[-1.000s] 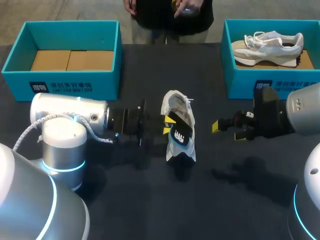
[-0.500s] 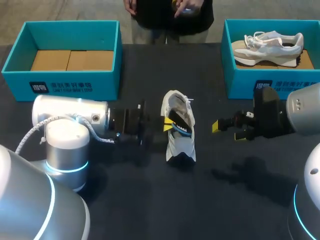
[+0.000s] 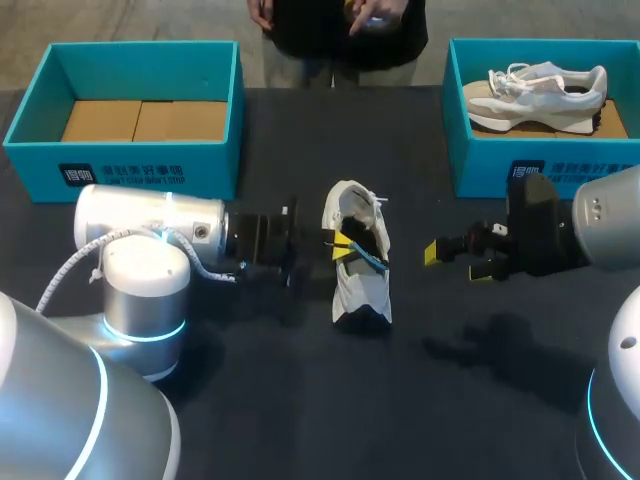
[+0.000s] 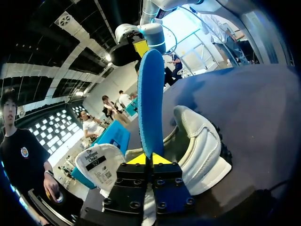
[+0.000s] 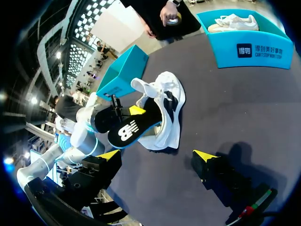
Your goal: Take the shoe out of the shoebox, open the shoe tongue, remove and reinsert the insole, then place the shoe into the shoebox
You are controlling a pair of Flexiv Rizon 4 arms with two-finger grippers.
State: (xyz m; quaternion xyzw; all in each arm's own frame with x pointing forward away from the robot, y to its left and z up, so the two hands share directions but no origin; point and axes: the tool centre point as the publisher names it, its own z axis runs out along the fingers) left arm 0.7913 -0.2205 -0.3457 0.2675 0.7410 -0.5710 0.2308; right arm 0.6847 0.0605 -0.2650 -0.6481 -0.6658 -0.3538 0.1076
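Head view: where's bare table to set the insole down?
Bare: table between shoe and near edge; gap between left box and right box. Crowded: beside the shoe, left claw with insole one side, right claw the other.

Front wall of left shoebox (image 3: 120,176): black square logo, then a row of dark characters with a smaller line of letters beneath. Front wall of right shoebox (image 5: 259,50): same print. Black face of insole (image 5: 130,132): large white letter logo. Inside of shoe tongue (image 4: 99,162): printed words and the number 327.
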